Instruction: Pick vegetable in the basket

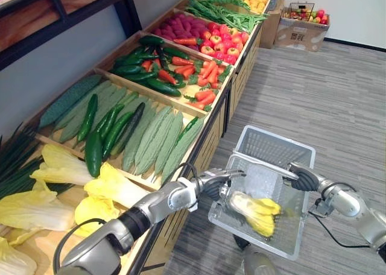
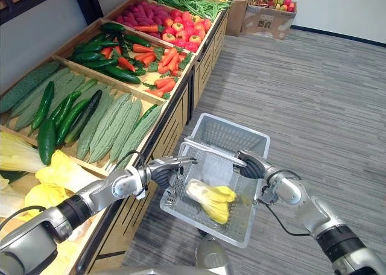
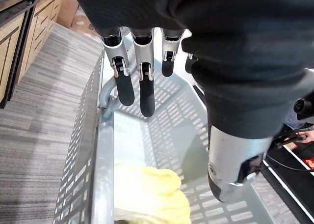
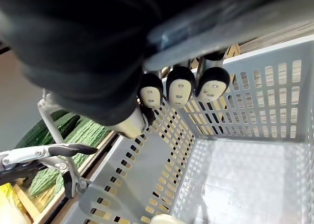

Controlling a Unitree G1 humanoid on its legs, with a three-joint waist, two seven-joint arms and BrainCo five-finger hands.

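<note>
Yellow cabbage (image 1: 256, 212) lying slantwise in grey basket (image 1: 274, 143), pale stem toward its left rim, far half bare, left hand (image 1: 218, 180) fingers straight above that rim, right hand (image 1: 303, 178) fingers curled round handle (image 1: 265, 164)

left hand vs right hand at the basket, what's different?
The left hand has straight fingers and holds nothing; the right hand is curled round the handle. The left hand is over the basket's shelf-side rim; the right hand is on the side away from the shelf. Both are above the yellow cabbage inside.
</note>
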